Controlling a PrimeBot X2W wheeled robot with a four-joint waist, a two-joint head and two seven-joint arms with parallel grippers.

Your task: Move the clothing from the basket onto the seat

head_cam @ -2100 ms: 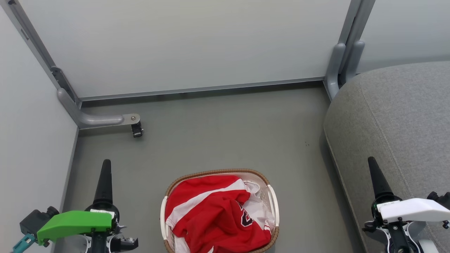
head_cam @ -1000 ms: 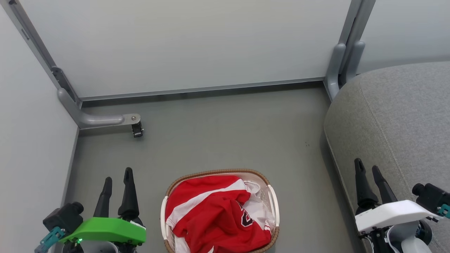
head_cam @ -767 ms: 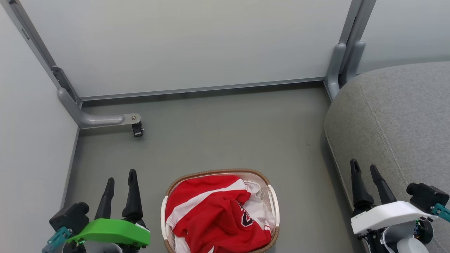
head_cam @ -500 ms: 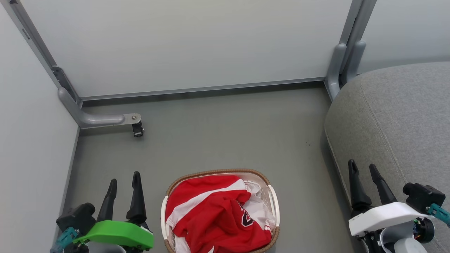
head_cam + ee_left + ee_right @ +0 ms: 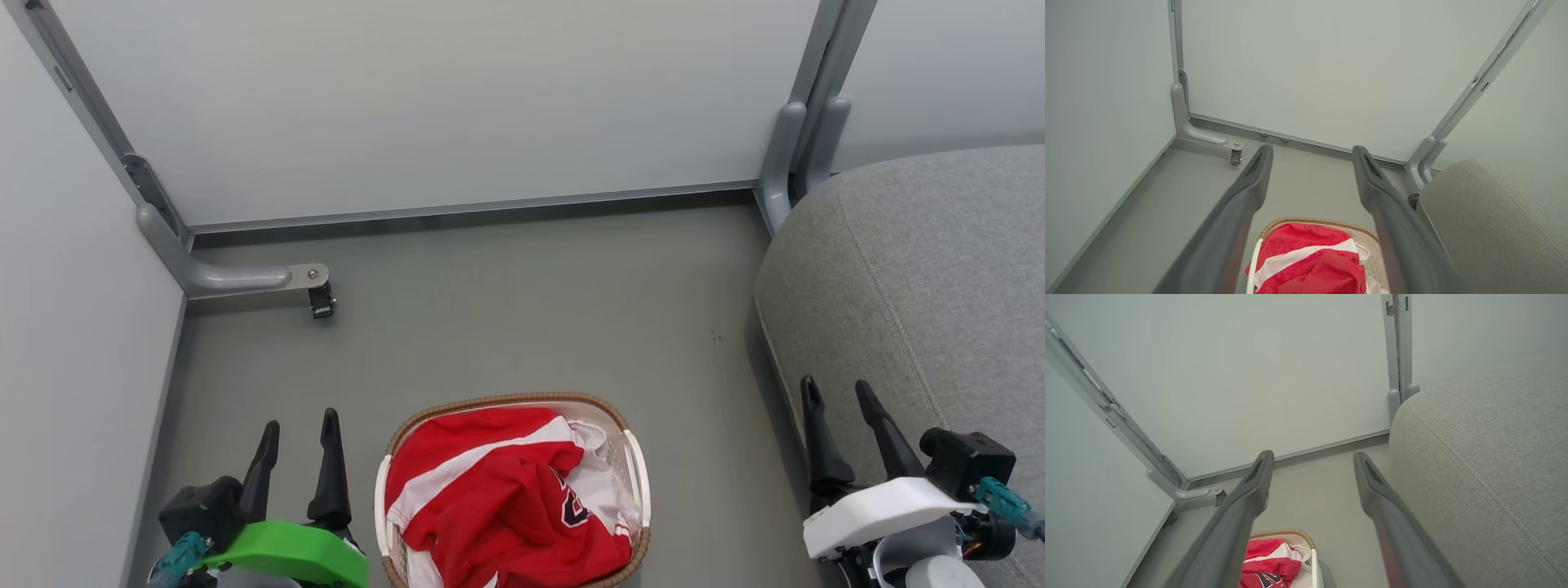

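Inside the basket (image 5: 506,398) lies the clothing (image 5: 490,506).

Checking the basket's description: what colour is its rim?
The basket has a brown woven rim, clearest in the head view.

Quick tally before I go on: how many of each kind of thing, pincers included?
basket: 1
red clothing heap, garments inside uncountable: 1
grey seat: 1
pincers, left pincer and right pincer, both open: 2
Total: 5
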